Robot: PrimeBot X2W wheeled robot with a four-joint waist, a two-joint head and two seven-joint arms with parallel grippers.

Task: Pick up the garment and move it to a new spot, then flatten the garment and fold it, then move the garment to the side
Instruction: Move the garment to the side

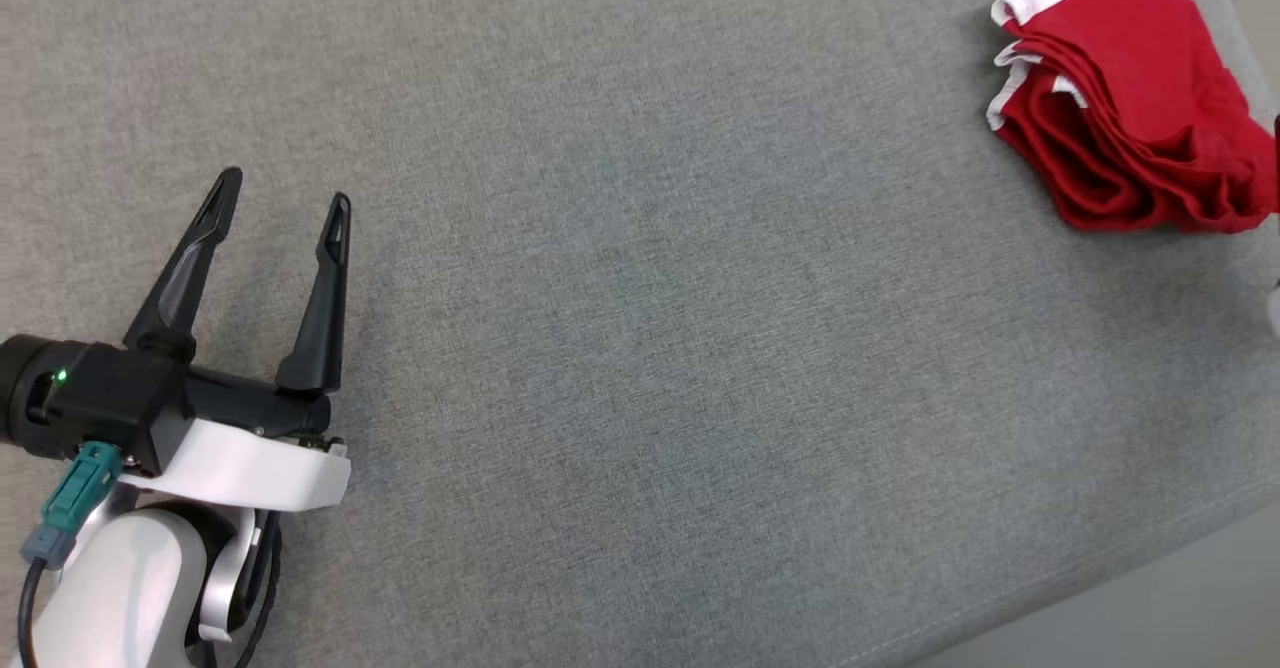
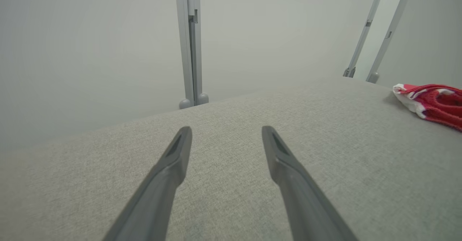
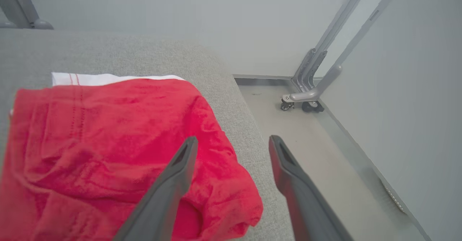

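Note:
The garment (image 1: 1135, 98) is red with white trim and lies folded in a loose stack at the far right corner of the grey padded table (image 1: 640, 348). It also appears as a low red heap (image 2: 435, 102) at the right of the left wrist view. My left gripper (image 1: 283, 200) (image 2: 226, 132) hovers open over bare cloth at the lower left, far from the garment. In the right wrist view the right gripper (image 3: 233, 143) is open just above the garment's (image 3: 108, 140) right edge, with nothing between its fingers.
The table's right edge (image 3: 249, 125) drops to a pale floor (image 3: 317, 161) right beside the garment. Grey frame legs on castors (image 3: 303, 104) stand in the corner. More grey posts (image 2: 189, 46) rise behind the table's far edge.

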